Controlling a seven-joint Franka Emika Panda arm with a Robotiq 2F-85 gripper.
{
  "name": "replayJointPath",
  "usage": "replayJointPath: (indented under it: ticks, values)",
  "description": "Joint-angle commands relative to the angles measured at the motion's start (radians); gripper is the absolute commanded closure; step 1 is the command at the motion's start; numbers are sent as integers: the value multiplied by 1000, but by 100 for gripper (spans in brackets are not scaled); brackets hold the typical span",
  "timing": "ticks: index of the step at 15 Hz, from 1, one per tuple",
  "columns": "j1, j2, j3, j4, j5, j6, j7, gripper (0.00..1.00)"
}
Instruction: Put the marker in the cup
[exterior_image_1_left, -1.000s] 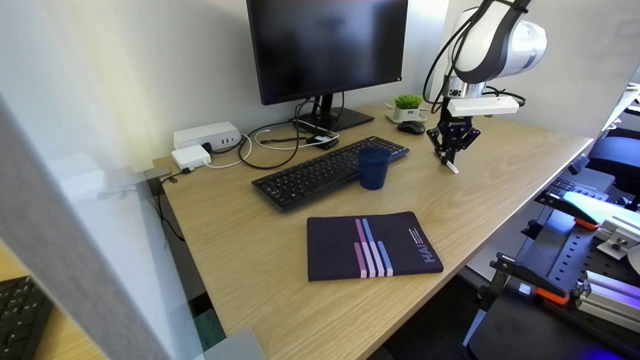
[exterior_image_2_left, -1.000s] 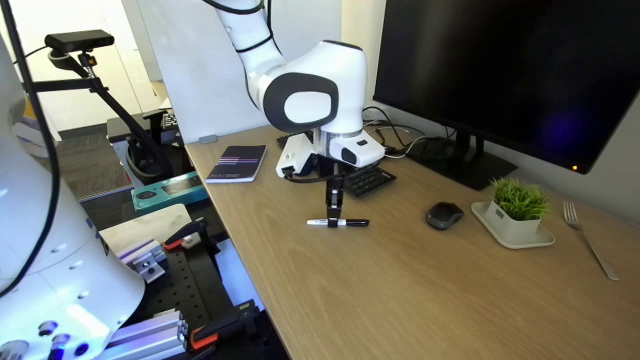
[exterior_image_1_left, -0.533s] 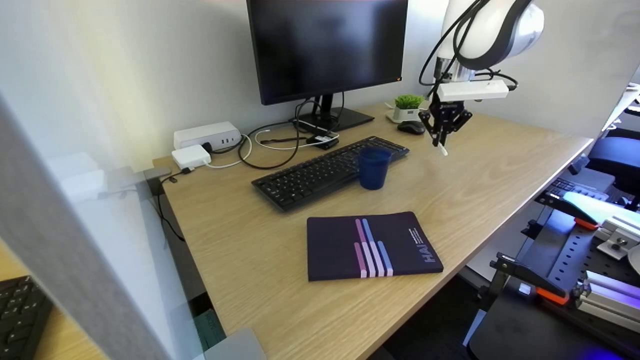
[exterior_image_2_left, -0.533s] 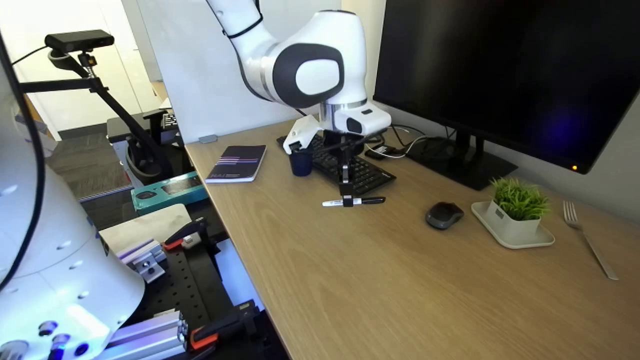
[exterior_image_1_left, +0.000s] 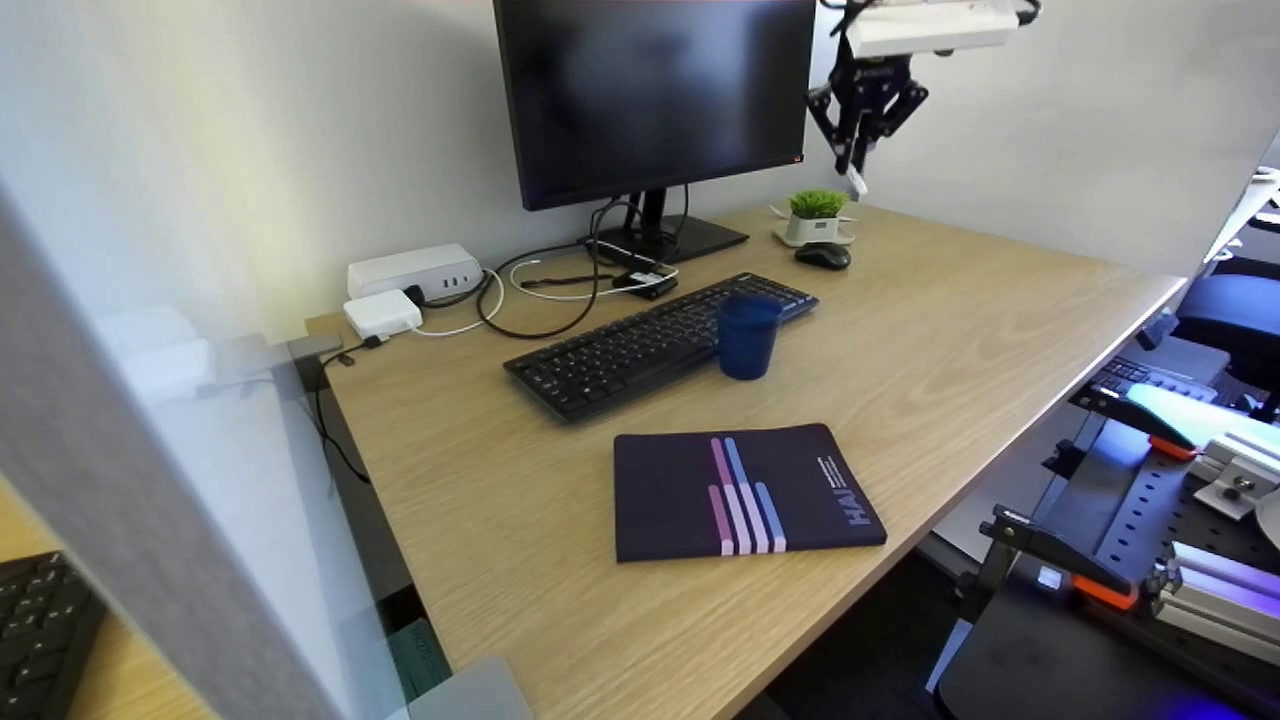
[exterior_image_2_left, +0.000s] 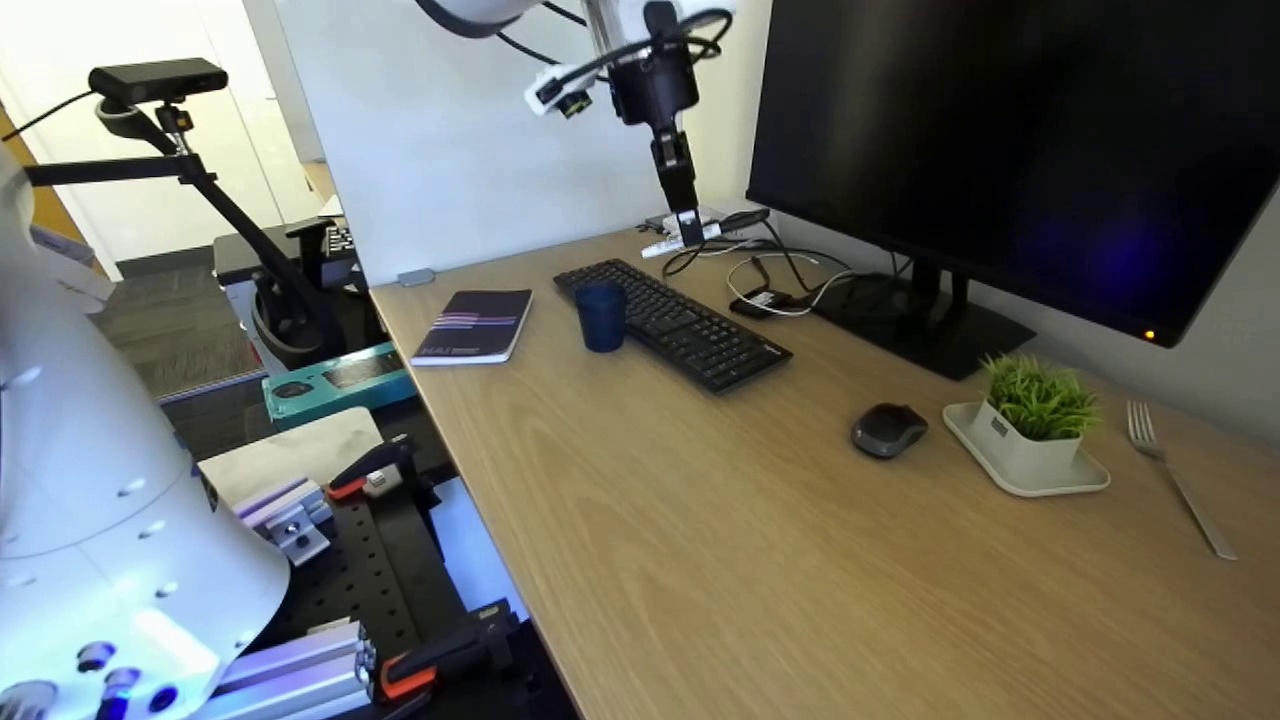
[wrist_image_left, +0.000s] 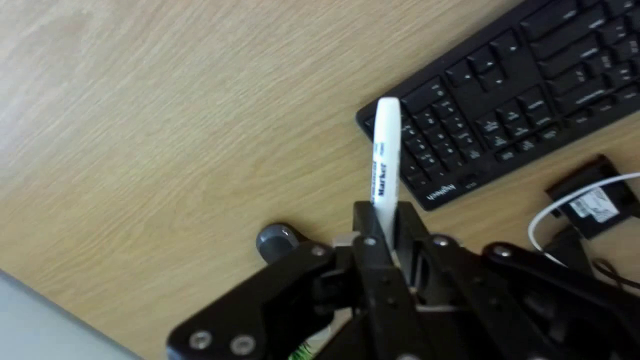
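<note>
The marker, a white pen with a dark end, is held in my gripper high above the desk. In the wrist view its white body (wrist_image_left: 387, 155) sticks out between the fingers (wrist_image_left: 387, 220); its dark end is hidden there. In an exterior view the marker (exterior_image_2_left: 668, 245) lies across the shut fingertips (exterior_image_2_left: 690, 230), slightly tilted, with the dark end toward the monitor. The marker's white tip (exterior_image_1_left: 857, 184) also shows below the gripper (exterior_image_1_left: 851, 160). The dark blue cup (exterior_image_1_left: 748, 338) stands upright beside the keyboard's front edge; it also shows in an exterior view (exterior_image_2_left: 602, 318). The wrist view does not show the cup.
A black keyboard (exterior_image_2_left: 690, 335) lies behind the cup. A dark notebook (exterior_image_1_left: 740, 490) lies near the front edge. A monitor (exterior_image_1_left: 660, 95) stands at the back with cables. A mouse (exterior_image_2_left: 889, 430), potted plant (exterior_image_2_left: 1030, 450) and fork (exterior_image_2_left: 1180, 490) lie farther along the desk.
My gripper, shut on the marker, has risen from the desk surface to well above it and tilted. The cup has not moved and is now uncovered by the arm.
</note>
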Motion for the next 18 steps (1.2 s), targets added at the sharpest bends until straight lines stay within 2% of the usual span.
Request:
replayJointPath:
  ticks: [1, 5, 8, 13, 18]
  values:
    - [-32, -73, 124, 49, -32, -124, 37, 97]
    - [-33, -110, 242, 117, -60, -214, 107, 97]
    - [-30, -93, 298, 155, -110, -258, 195, 97]
    - [-11, -43, 353, 203, -188, -304, 351, 97]
    - [21, 12, 376, 232, -259, -312, 464, 97]
